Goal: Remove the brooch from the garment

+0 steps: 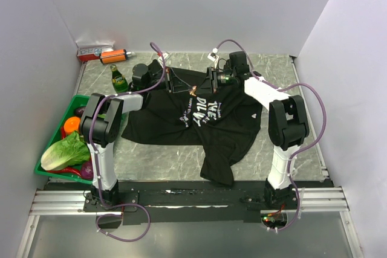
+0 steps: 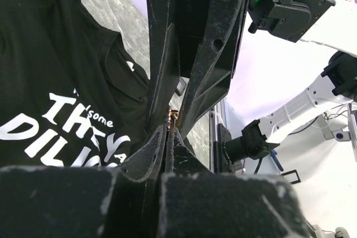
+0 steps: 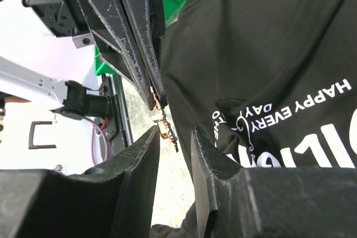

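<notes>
Your left gripper (image 3: 156, 94) pinches the brooch (image 3: 165, 129) tight, likely steadying it beside the black T-shirt (image 3: 268, 54), so your right gripper (image 3: 174, 136), fingers narrowly apart, straddles its lower end.

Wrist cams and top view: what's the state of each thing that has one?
Shirt: spread out, print up, rumpled.
Brooch: pinched at its upper end, hanging beside the shirt; can't tell if it is still pinned.
Left gripper: shut on the brooch.
Right gripper: nearly shut, one finger on each side of the brooch.
Bottle: upright.
Bin: loaded.
</notes>
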You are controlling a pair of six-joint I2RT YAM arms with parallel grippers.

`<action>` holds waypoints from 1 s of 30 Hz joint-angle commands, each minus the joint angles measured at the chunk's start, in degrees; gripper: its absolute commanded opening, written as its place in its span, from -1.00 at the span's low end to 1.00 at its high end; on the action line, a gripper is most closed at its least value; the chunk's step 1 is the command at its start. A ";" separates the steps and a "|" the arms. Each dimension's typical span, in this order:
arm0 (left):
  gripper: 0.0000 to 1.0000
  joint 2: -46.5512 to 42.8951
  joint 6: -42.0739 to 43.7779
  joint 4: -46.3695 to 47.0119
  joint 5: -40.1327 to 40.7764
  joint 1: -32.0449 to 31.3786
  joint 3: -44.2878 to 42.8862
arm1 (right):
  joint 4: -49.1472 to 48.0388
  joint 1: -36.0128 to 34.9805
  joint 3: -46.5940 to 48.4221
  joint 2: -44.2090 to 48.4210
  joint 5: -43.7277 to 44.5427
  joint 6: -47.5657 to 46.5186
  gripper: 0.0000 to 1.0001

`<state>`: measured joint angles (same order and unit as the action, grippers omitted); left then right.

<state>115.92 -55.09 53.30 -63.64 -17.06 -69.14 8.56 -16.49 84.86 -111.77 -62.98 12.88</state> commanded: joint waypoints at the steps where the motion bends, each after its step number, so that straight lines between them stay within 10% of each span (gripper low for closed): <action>1: -0.98 -3.33 1.21 3.22 -1.75 -0.17 -1.78 | -1.87 0.32 1.80 -1.35 3.13 2.76 -0.31; 18: -0.98 -4.56 5.34 -0.74 -1.23 -0.17 -2.04 | -10.49 4.01 -2.77 -1.44 2.61 14.36 -0.31; 30: -0.98 -4.47 11.67 -9.09 -1.31 0.62 -5.12 | -3.49 5.59 1.44 4.01 -9.97 -0.29 0.02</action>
<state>115.00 -46.30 44.84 -62.72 -16.88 -71.53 0.40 -12.10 82.61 -113.10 -69.52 20.84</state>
